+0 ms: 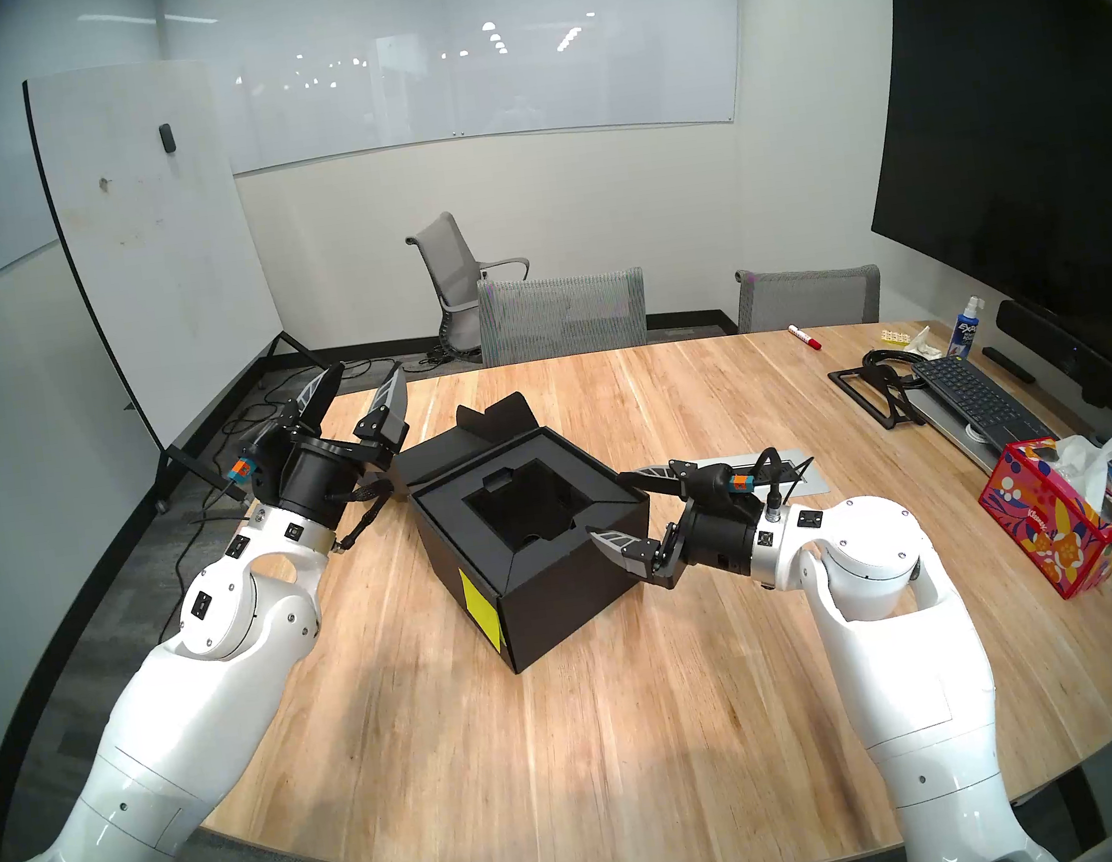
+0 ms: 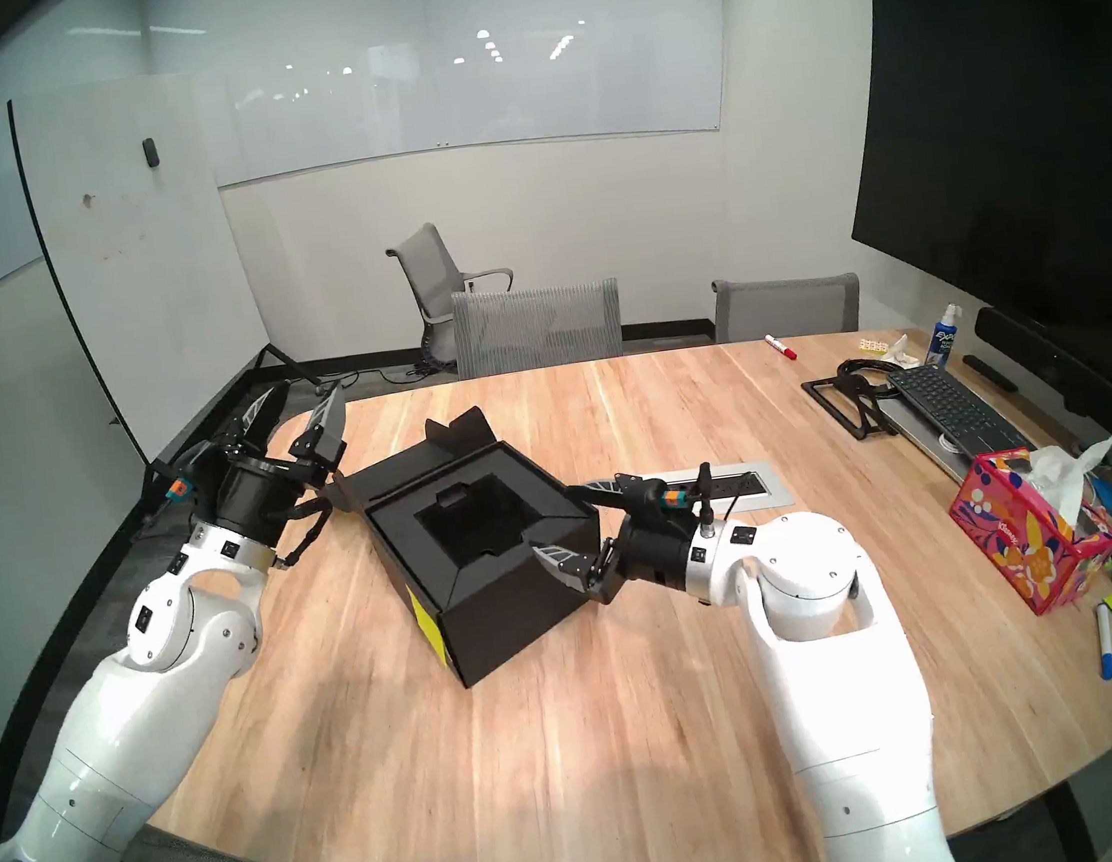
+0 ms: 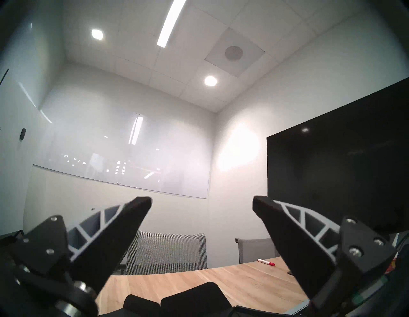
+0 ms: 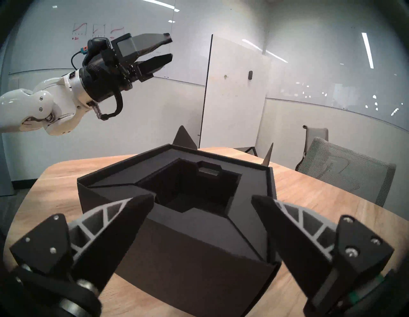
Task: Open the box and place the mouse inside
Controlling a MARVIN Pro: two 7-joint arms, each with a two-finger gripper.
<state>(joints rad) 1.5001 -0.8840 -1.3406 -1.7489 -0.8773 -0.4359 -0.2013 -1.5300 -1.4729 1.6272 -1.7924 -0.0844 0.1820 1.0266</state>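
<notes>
The black box (image 1: 557,580) (image 2: 512,607) (image 4: 188,254) stands open mid-table, its flap lid (image 1: 464,445) folded back to the far left. A yellow-green sticky note (image 1: 480,604) is on its left side. The dark inner cavity shows nothing white. The mouse is out of view. My right gripper (image 1: 607,504) (image 2: 558,518) (image 4: 202,198) is open at the box's right side, its fingers on either side of the near top corner, holding nothing. My left gripper (image 1: 368,373) (image 2: 309,387) (image 3: 201,200) (image 4: 169,47) is open and empty, raised beyond the lid and tilted up and away.
A pink patterned tissue box (image 1: 1053,526), pens and notes sit at the right edge. A keyboard (image 1: 975,400) and stand lie at the far right, a red marker (image 1: 805,337) at the back. A power strip (image 1: 788,471) is set into the table behind my right wrist. Chairs (image 1: 563,314) line the far side.
</notes>
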